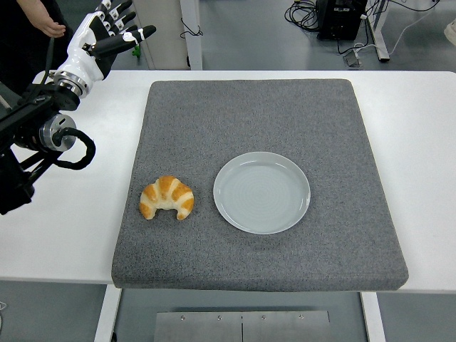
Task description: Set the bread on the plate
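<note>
Head view showed the bread (166, 197) lying on the grey mat (256, 114), just beside the empty plate (261, 192); the left hand (100, 39) was up high, fingers spread wide, holding nothing; the whole job was left to do.

Left arm (32, 135): black segmented housing w/ round silver joint disc and looped black cable. Left hand (100, 39): white shell, black fingers w/ white bands, silver wrist ring, poss. metal.
</note>
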{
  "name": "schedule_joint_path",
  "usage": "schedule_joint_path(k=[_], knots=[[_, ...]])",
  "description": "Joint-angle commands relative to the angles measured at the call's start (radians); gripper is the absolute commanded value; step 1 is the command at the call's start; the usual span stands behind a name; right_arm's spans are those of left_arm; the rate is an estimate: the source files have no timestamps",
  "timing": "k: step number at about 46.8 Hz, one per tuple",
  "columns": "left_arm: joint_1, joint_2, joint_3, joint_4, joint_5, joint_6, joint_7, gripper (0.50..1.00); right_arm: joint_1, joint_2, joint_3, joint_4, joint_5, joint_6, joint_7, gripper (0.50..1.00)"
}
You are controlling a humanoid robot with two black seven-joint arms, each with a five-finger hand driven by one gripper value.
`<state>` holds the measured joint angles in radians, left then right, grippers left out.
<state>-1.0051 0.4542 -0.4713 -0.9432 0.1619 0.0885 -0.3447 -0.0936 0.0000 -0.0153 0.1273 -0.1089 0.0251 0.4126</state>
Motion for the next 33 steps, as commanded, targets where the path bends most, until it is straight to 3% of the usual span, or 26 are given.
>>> schedule_joint_path(k=[1,8,13,33], knots=[[-0.013,0.024,0.026,-0.020,0.001,-0.003,0.003,0.974,0.000,0.000,0.000,0.000,0.000,-0.001,0.000,1.000],[-0.029,0.127,0.046,-0.086,-0.002,-0.064,0.012,0.972,0.000,0.000,0.000,0.000,0.000,0.001,0.000,1.000],[-0.073,0.181,0.141,-0.126,-0.008,-0.102,0.033,0.968,0.000,0.000,0.000,0.000,0.000,0.001,0.000,1.000],[-0.110,0.259,0.332,-0.258,0.011,-0.102,0.070,0.968,0.000,0.000,0.000,0.000,0.000,0.001,0.000,1.000]])
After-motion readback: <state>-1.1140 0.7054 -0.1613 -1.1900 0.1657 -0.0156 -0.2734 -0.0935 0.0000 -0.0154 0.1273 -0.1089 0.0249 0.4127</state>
